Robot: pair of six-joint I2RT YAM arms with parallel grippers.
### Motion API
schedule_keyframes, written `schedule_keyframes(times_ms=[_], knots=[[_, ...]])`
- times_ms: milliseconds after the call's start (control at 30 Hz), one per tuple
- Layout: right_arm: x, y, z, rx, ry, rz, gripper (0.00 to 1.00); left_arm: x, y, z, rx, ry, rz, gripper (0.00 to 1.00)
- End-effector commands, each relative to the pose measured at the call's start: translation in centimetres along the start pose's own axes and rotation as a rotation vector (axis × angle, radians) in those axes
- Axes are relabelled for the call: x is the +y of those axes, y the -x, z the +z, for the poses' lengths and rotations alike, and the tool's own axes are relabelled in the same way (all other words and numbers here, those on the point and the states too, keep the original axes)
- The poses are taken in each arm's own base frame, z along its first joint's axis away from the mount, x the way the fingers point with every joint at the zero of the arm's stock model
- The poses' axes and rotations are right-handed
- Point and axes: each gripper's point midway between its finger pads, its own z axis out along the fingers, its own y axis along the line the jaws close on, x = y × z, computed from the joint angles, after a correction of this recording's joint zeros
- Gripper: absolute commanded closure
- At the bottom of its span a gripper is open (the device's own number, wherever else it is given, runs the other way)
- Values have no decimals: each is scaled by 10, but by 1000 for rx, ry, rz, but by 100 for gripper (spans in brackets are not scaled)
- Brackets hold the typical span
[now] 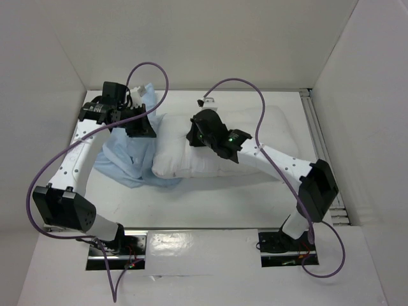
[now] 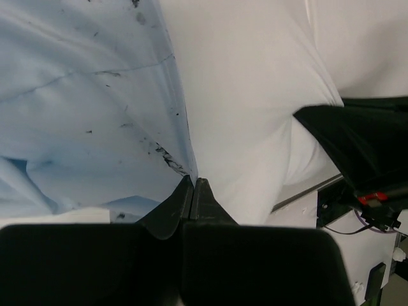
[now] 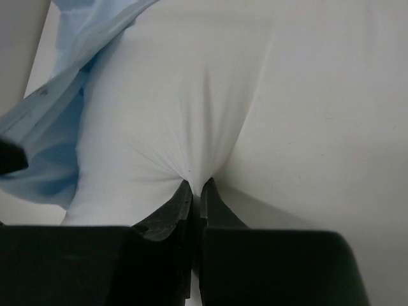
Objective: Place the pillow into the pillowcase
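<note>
The plump white pillow (image 1: 210,146) lies across the middle of the table. The light-blue pillowcase (image 1: 124,156) lies crumpled at its left end, its edge against the pillow. My left gripper (image 1: 141,124) is shut on the pillowcase's edge (image 2: 159,127), right where it meets the pillow (image 2: 255,95). My right gripper (image 1: 194,137) is shut on a pinch of the pillow's white fabric (image 3: 191,115), with folds radiating from the fingertips (image 3: 183,191). The pillowcase (image 3: 57,115) shows at the left of the right wrist view.
White walls enclose the table on the left, back and right. A metal rail (image 1: 322,153) runs along the table's right edge. Purple cables (image 1: 153,76) loop above both arms. The right arm's black parts (image 2: 363,140) show in the left wrist view.
</note>
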Motion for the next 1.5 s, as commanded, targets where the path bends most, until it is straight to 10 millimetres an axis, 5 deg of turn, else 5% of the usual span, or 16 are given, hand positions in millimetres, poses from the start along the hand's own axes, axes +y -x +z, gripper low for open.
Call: schedule_keyframes(times_ms=[0,133,200,300,467,633,800,900,967,1100,1267,1467], knots=[[0,36,30,-113,-14,47,100,-9,3,-9,-35,-34,41,100],[-17,2,53,-37,-49,42,100,5,29,9,-81,36,40,100],[-19,-7,57,-5,-36,58,100,21,39,35,-68,77,15,64],[-21,-15,62,23,-21,73,100,27,50,43,-34,137,5,26],[-24,-14,61,44,2,84,100,42,54,0,-195,335,-17,1],[-26,-8,58,47,23,87,100,60,23,-23,-311,396,-125,10],[-27,3,55,35,38,100,100,90,-37,-1,-272,408,-310,40],[-25,7,55,34,55,96,100,103,-60,15,-277,342,-419,41],[-25,3,57,49,61,95,100,97,-67,19,-297,249,-480,29],[-25,9,59,42,66,101,100,97,-92,45,-303,119,-527,25],[-23,10,61,49,73,91,100,80,-83,57,-373,-54,-497,29],[-20,14,60,40,78,92,100,92,-86,78,-327,-30,-522,31]])
